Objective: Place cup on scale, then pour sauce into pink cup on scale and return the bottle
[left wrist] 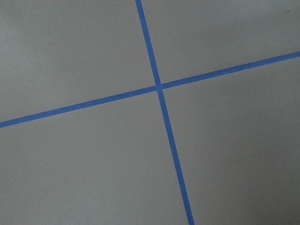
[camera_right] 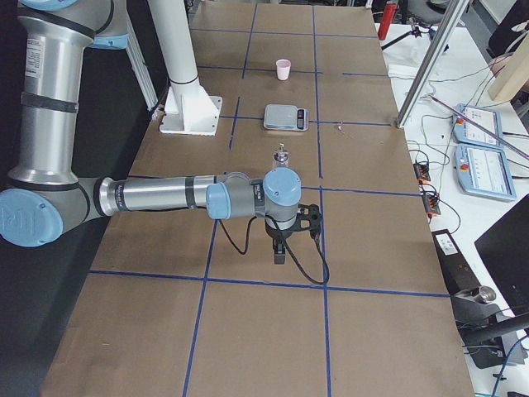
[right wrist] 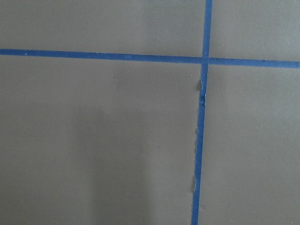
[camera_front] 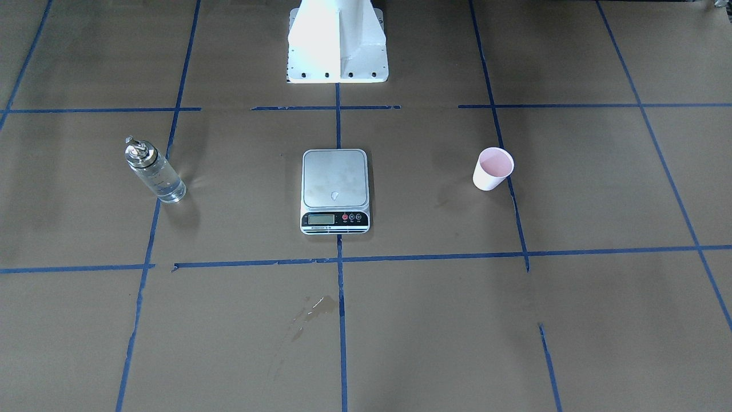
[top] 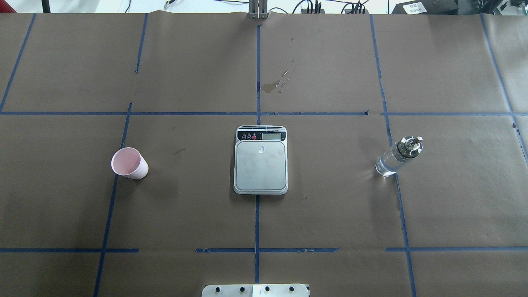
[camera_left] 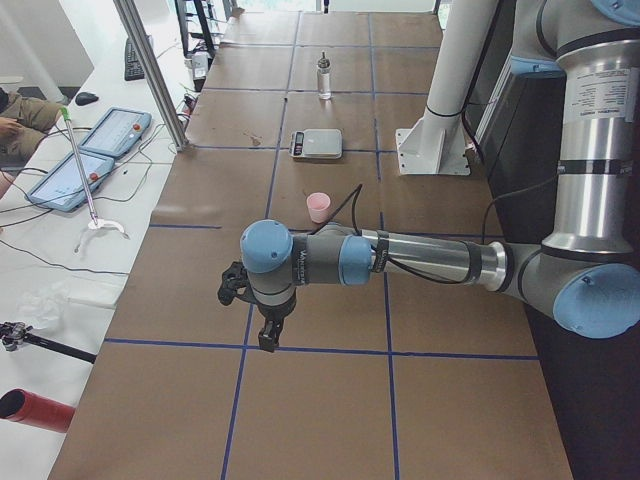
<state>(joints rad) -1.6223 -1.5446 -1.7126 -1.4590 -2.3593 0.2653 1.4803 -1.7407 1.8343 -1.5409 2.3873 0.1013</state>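
Where the left claw (camera_left: 268,338) is: it hangs point-down over the brown paper table (camera_left: 320,410), near a cross of blue tape lines (camera_left: 350,351), out by the table's left end.
Left claw's grip: I see nothing held in it. From this far side view I cannot tell if it is open or closed.
Where the right claw (camera_right: 279,252) is: it hangs point-down the same way by the other end, close to a blue line. I cannot tell its grip either.
Small paper cup, white outside and pink inside (top: 130,163): upright on the paper at the robot's left, its bottom just beside a blue line, well apart from the left claw.
Flat square scale with a grey steel top (top: 260,165): in the middle, on the centre line.
Slim clear glass bottle with a silver top (top: 396,159): upright at the robot's right, on a blue line. Clear sauce (top: 387,165) shows inside.
Room to move: wide bare paper lies between cup, scale and bottle.
Edges: all three stand well in from the table's edges.
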